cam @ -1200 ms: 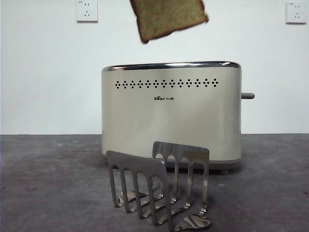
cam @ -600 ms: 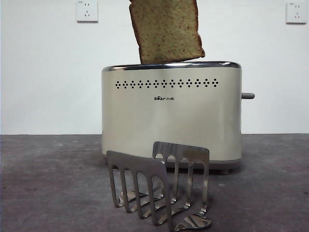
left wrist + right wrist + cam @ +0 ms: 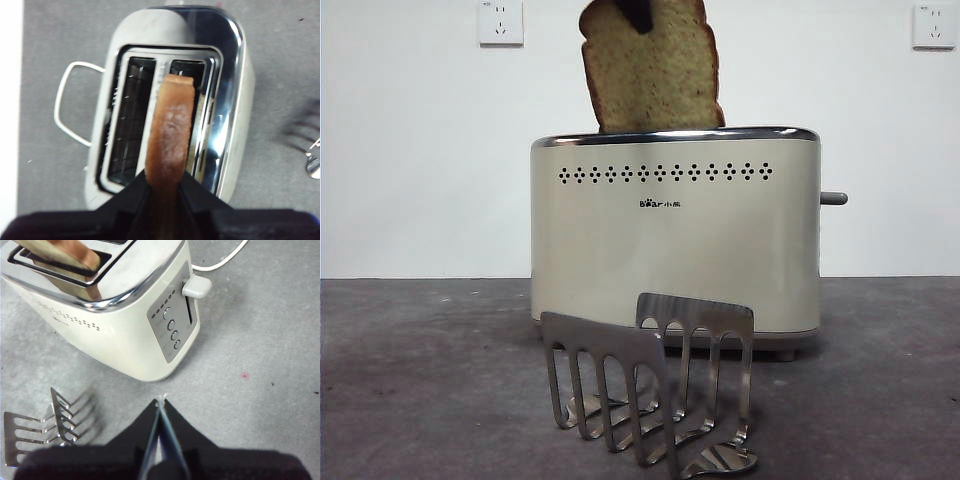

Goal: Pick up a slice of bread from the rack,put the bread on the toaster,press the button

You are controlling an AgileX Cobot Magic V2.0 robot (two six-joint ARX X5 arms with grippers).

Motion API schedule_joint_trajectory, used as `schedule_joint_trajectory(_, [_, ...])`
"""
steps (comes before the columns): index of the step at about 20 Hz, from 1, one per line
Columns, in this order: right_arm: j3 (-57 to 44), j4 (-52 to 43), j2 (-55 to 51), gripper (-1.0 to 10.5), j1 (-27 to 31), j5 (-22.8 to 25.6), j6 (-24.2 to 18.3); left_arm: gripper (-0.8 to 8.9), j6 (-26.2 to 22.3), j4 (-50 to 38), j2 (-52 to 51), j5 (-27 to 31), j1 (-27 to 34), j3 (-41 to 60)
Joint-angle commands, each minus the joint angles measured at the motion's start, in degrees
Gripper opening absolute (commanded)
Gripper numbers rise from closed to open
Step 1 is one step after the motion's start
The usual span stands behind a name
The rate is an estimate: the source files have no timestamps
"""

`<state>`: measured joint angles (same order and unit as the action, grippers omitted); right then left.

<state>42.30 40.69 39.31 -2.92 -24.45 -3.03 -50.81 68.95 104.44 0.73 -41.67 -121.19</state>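
The slice of bread (image 3: 650, 70) stands nearly upright with its lower part sunk into the toaster's (image 3: 675, 235) top. My left gripper (image 3: 638, 14) is shut on the slice's top edge; in the left wrist view the crust (image 3: 170, 135) runs out from between my jaws into a slot of the toaster (image 3: 227, 100). The bread (image 3: 60, 255) also shows in the right wrist view. The steel rack (image 3: 650, 390) stands empty in front of the toaster. The grey button (image 3: 833, 198) sticks out of the toaster's right side. My right gripper (image 3: 161, 402) is shut and empty, above the table near the button (image 3: 196, 286).
The toaster's white cable (image 3: 67, 107) loops on the grey table behind it and shows in the right wrist view (image 3: 220, 261). Round control knobs (image 3: 172, 330) sit on the toaster's narrow side. Two wall sockets (image 3: 500, 22) are on the white wall.
My left gripper has lowered the bread from above the toaster into its top slot. The slice has turned from tilted to nearly upright. The gripper's tip now shows at the top.
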Motion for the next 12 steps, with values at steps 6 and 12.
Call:
schedule_joint_trajectory(6, [0.28, -0.13, -0.02, 0.0, -0.04, -0.04, -0.31, -0.09, -1.99, -0.94, 3.45, -0.72, 0.20, -0.09])
schedule_joint_trajectory(12, [0.28, 0.07, 0.33, 0.0, -0.04, -0.02, -0.28, -0.09, -1.86, -1.68, 7.50, 0.63, 0.24, -0.09])
